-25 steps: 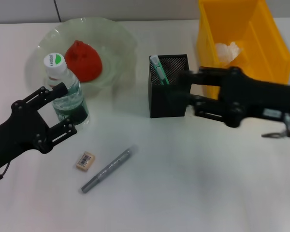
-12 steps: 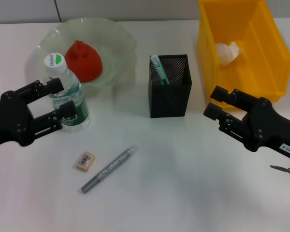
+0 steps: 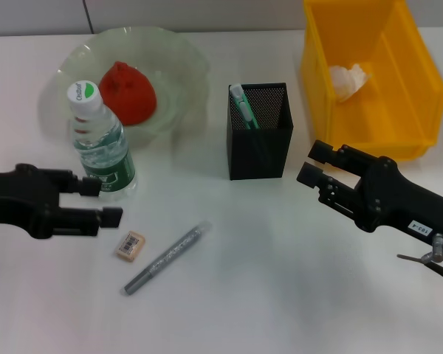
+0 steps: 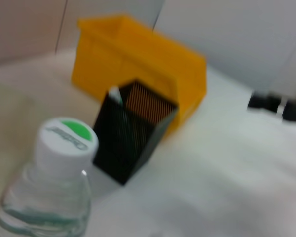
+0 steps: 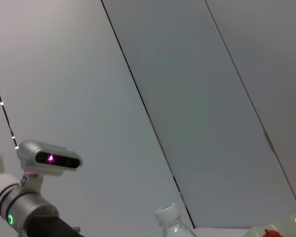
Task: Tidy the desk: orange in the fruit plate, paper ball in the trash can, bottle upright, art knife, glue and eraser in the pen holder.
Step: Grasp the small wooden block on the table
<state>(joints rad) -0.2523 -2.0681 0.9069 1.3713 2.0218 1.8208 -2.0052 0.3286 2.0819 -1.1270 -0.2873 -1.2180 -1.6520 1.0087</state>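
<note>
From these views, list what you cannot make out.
- Eraser label print: too small in the head view.
- Art knife: lower part hidden inside the pen holder.
- Paper ball: partly behind the trash can wall.
- Orange: cut off by the right wrist view's edge.

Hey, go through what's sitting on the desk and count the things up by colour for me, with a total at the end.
Red: 1, the orange
Pale green: 2, the fruit plate and the art knife
Yellow: 1, the trash can
White: 1, the paper ball
Black: 1, the pen holder
Clear: 1, the bottle
Grey: 1, the glue
Tan: 1, the eraser
Total: 9
</note>
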